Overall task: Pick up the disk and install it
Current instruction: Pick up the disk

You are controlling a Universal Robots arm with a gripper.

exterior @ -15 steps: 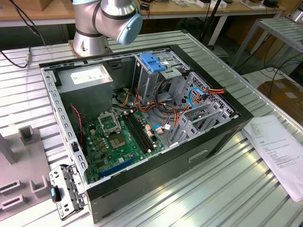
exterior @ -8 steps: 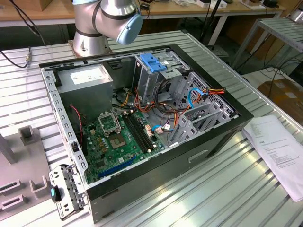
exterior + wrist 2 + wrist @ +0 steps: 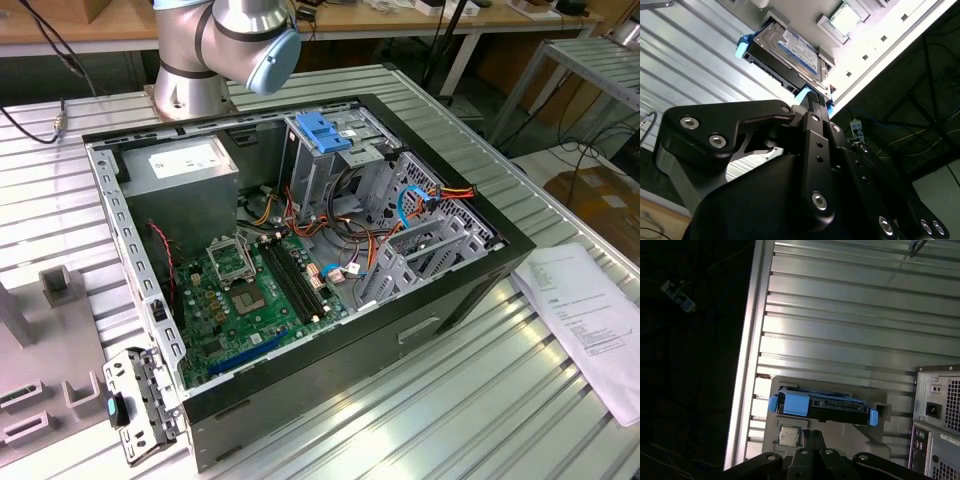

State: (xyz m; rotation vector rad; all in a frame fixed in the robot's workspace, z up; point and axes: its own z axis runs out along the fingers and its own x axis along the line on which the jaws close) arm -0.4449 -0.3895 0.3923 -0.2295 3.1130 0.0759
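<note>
The disk (image 3: 790, 47) is a silver drive with a white-and-blue label, framed by a bright blue rail (image 3: 795, 403). It rests in a grey holder (image 3: 840, 387) on the slatted metal table, close to the table's edge. In both wrist views my gripper (image 3: 812, 437) hovers well above the disk. Its black fingertips (image 3: 813, 100) are pressed together with nothing between them, well above the blue rail. The open computer case (image 3: 300, 400) lies on the table in the exterior view. Inside it stands a grey drive cage topped by a blue latch (image 3: 322, 130).
The arm's base (image 3: 185, 75) stands behind the case. The case's rear panel (image 3: 937, 415) is beside the holder. A small square chip (image 3: 787, 436) sits in the holder. Papers (image 3: 590, 310) lie at the exterior view's right, grey fixtures (image 3: 30, 340) and a bracket (image 3: 140, 405) at its left.
</note>
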